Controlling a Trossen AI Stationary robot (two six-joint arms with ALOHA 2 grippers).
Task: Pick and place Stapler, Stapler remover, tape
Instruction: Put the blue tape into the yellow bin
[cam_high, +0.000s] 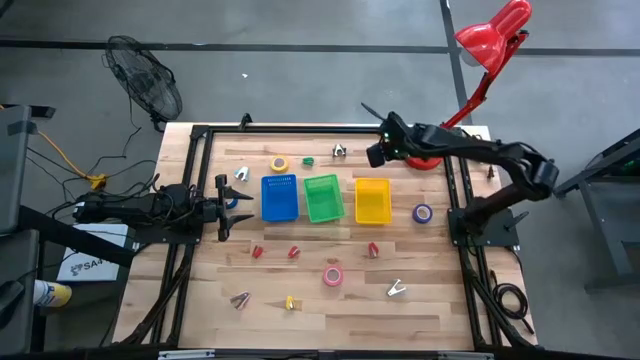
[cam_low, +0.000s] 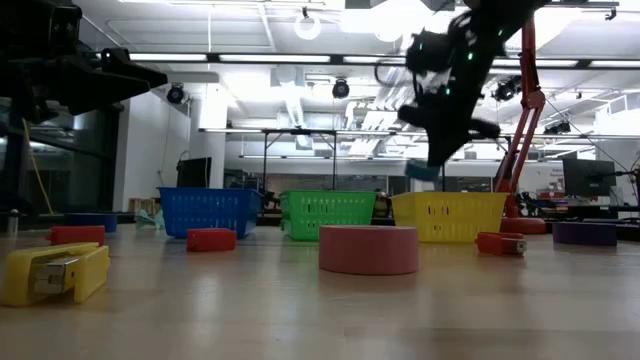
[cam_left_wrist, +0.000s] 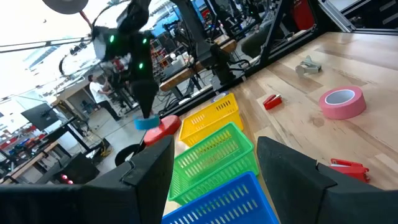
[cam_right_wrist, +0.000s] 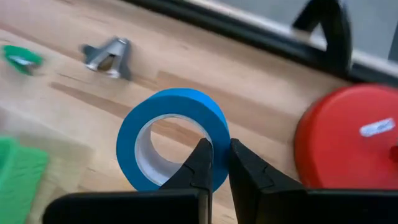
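Two dark fingers of the right gripper (cam_right_wrist: 214, 163) sit closest in the right wrist view, pinched tight on the wall of a blue tape roll (cam_right_wrist: 171, 138). That roll is a smooth blue ring with a white inner core, and it hangs in the air above the wooden table (cam_high: 330, 310). From above, this gripper hovers near the far edge of the table, just behind the yellow bin (cam_high: 372, 200); in the low view the blue roll shows as a small patch just above that bin's rim. Behind the roll on the boards lie a silver staple remover (cam_right_wrist: 110, 55) and a green stapler (cam_right_wrist: 22, 57), the green one blurred. A red lamp base (cam_right_wrist: 348, 140) stands close by, with a small white label on it that cannot be read.

The left gripper (cam_high: 222, 208) waits at the left side of the table, beside the blue bin (cam_high: 279, 197), its fingers apart and empty.

Other tape lies on the table: a pink roll (cam_high: 332, 275) toward the front, a purple one (cam_high: 423, 212) right of the yellow bin, a yellow one (cam_high: 279, 163) behind the blue bin. A green bin (cam_high: 323, 197) stands between the other two bins. A yellow stapler (cam_low: 55, 272) lies at the front left in the low view, its end out of focus. Off the table at left, a white sheet shows letters cut off by the left arm, beginning "SA".
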